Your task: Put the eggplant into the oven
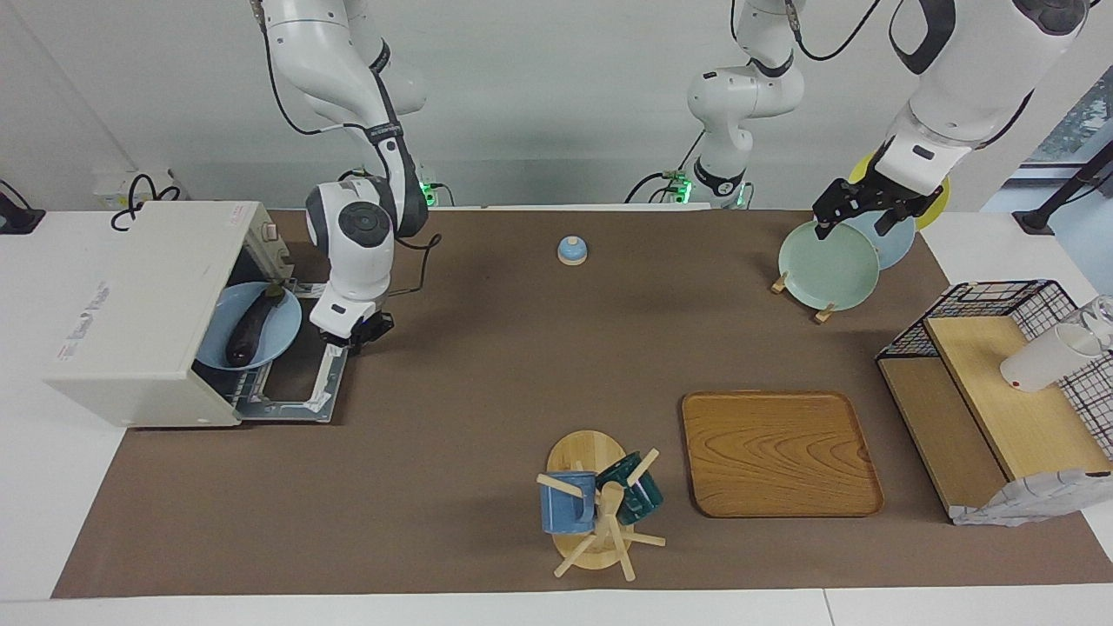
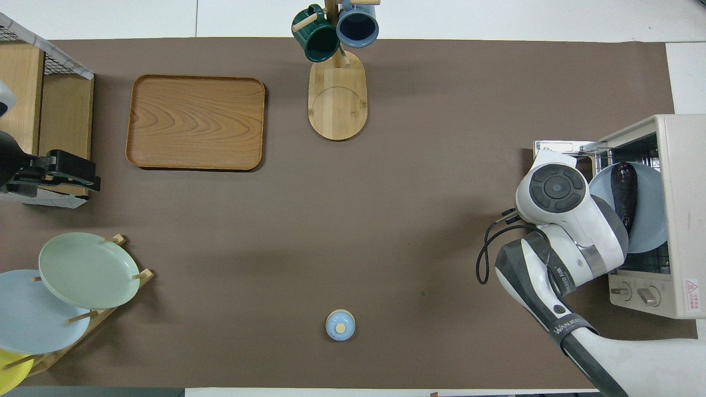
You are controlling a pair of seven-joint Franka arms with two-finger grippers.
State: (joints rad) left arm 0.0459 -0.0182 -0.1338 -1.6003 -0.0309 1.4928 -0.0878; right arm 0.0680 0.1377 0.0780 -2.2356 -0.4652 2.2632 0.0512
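Observation:
The oven stands at the right arm's end of the table with its door folded down flat. Inside, a light blue plate rests on the rack and pokes out a little. The dark eggplant lies on that plate. In the overhead view the eggplant and plate show inside the oven. My right gripper is shut and empty, just above the open door beside the plate; in the overhead view its own wrist hides it. My left gripper is open and empty, raised over the plate rack, and waits.
A rack holds a green plate, a blue one and a yellow one at the left arm's end. A wooden tray, a mug tree with two mugs, a small blue lidded dish and a wire shelf with a white cup also stand here.

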